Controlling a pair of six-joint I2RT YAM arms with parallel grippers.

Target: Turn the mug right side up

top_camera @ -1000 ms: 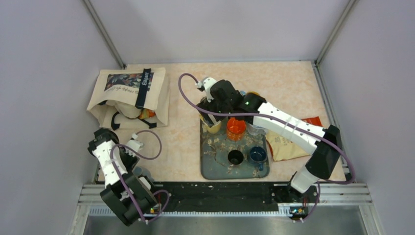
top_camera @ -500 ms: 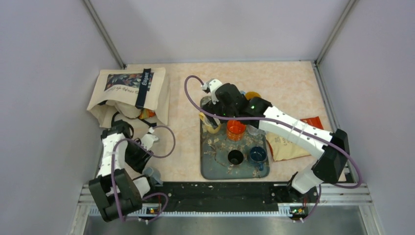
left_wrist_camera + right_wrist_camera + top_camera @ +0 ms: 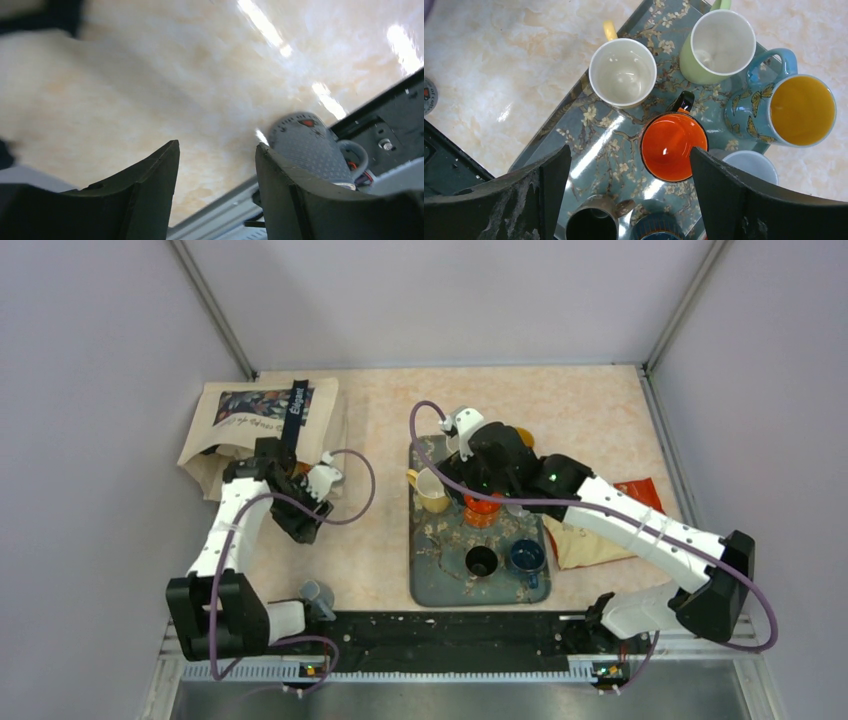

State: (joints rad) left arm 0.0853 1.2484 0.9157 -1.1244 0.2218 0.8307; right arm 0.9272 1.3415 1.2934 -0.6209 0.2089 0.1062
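Observation:
A grey speckled mug [image 3: 316,594] stands upside down at the table's near edge by the left arm's base; in the left wrist view it [image 3: 310,147] shows its base up and handle to the right. My left gripper [image 3: 303,518] is open and empty, above bare table beside the tote bag, well away from the mug [image 3: 215,146]. My right gripper [image 3: 480,472] is open and empty, hovering over the floral tray [image 3: 440,575], with its fingers well above the mugs.
The tray holds several upright mugs: cream with yellow handle [image 3: 623,72], green [image 3: 722,45], butterfly blue [image 3: 801,110], brown [image 3: 591,225]. A tote bag [image 3: 265,425] lies at the back left. Snack packets [image 3: 585,535] lie right of the tray. A black rail [image 3: 440,630] runs along the near edge.
My left arm swung from the near-left corner up toward the tote bag. My right gripper left the cream mug and moved right over the tray.

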